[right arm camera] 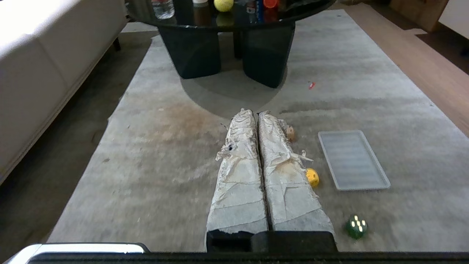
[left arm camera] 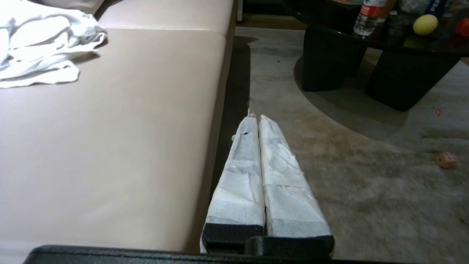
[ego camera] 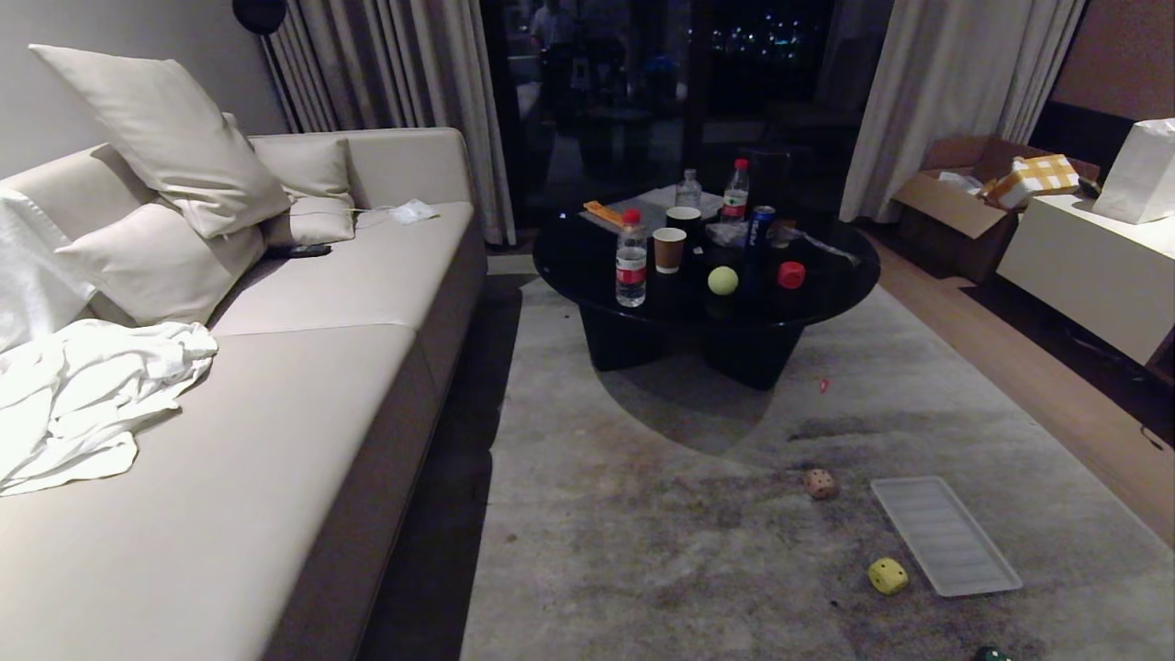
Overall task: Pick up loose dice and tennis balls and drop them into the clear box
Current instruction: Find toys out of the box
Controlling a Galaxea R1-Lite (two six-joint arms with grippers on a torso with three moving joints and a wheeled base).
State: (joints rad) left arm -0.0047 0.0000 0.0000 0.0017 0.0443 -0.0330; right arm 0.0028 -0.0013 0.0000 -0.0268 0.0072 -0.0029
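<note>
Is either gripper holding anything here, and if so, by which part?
Nothing is held. The left gripper and right gripper are both shut on nothing, their wrapped fingers pressed together above the grey rug.

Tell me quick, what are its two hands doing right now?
Left end effector: closed, holding nothing.
Right end effector: closed, holding nothing.

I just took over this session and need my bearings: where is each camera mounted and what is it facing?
Head: high, facing the sofa, black table and rug; no arm visible.
Left wrist: behind the shut left gripper, along the sofa edge.
Right wrist: behind the shut right gripper, over the rug.
Shared by all: tennis ball and tan die.
</note>
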